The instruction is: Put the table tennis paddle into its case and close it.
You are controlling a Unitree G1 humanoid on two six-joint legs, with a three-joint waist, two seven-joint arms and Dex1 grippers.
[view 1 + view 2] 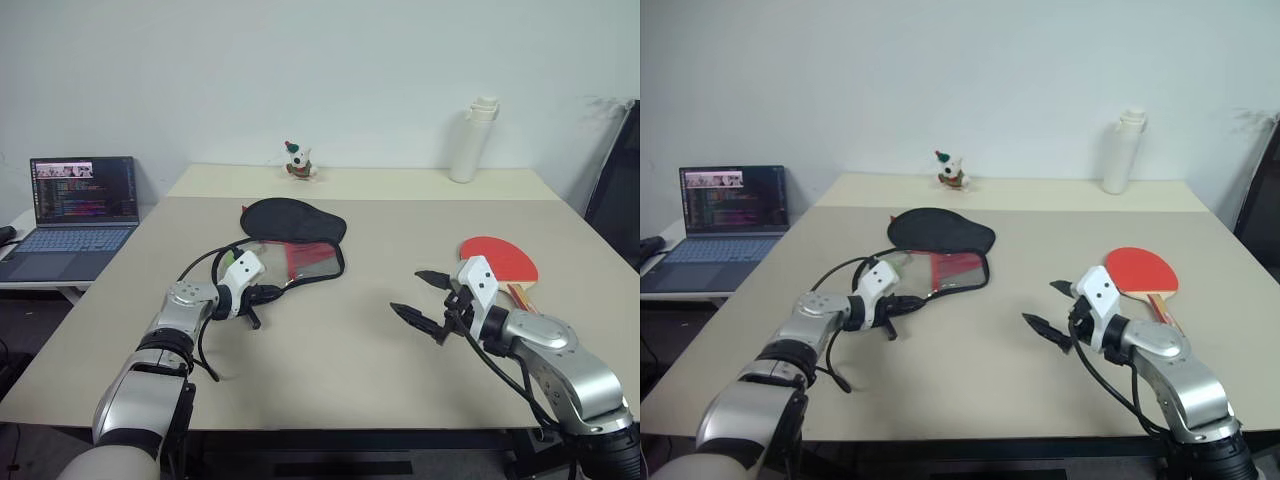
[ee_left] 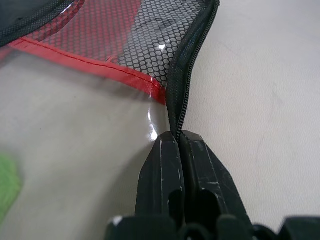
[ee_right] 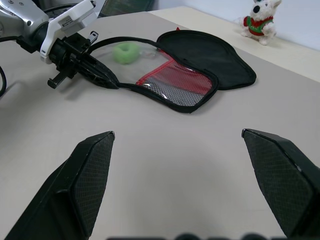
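The left gripper (image 2: 179, 145) has its two black fingers pinched tight on the black zipper edge of the case (image 1: 300, 240), on the long side of the pouch nearest the robot. The case lies unzipped on the table (image 1: 330, 370), its black half folded back toward the far side and the red mesh half flat, with a small green ball (image 3: 127, 52) resting at the clear pocket. To do this step well, I'd say the left arm should keep that pinch firm and lift or pull the edge only gently, so the mouth opens toward the right without dragging the whole pouch across the tabletop; a hard tug looks likely to slide it or slip the thin edge out of the fingers. The right gripper (image 1: 425, 298) hangs over the table with its fingers spread wide and nothing between them. The table tennis paddle (image 1: 503, 262) lies flat just beyond and to the outer side of that right gripper, red face up, handle pointing toward the robot, well apart from the case. The handle seems the easiest part to take hold of.
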